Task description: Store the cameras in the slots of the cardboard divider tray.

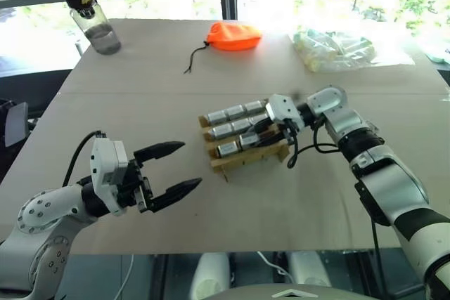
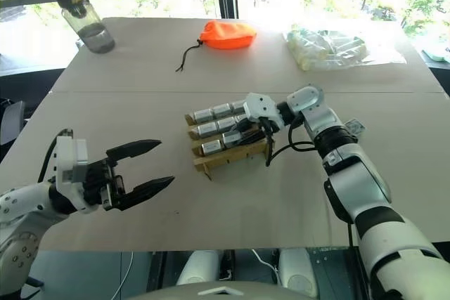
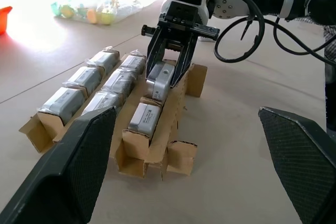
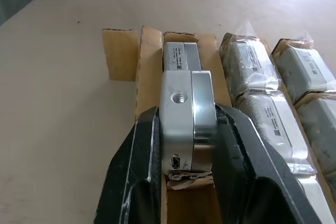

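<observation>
Tan table (image 1: pixel 295 194) by bright windows, right gripper (image 4: pixel 186 145) clamping a camera (image 4: pixel 181 114) (over tray (image 3: pixel 173 124)), left gripper (image 1: pixel 172 170) wide, empty.

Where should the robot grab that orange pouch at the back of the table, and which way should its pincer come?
Probably the orange pouch's bulging middle, from above. It lies flat and soft on the table, so a pincer coming down could pinch a fold of fabric. The black drawstring trails toward the robot, but looks too thin to grip surely.
</observation>
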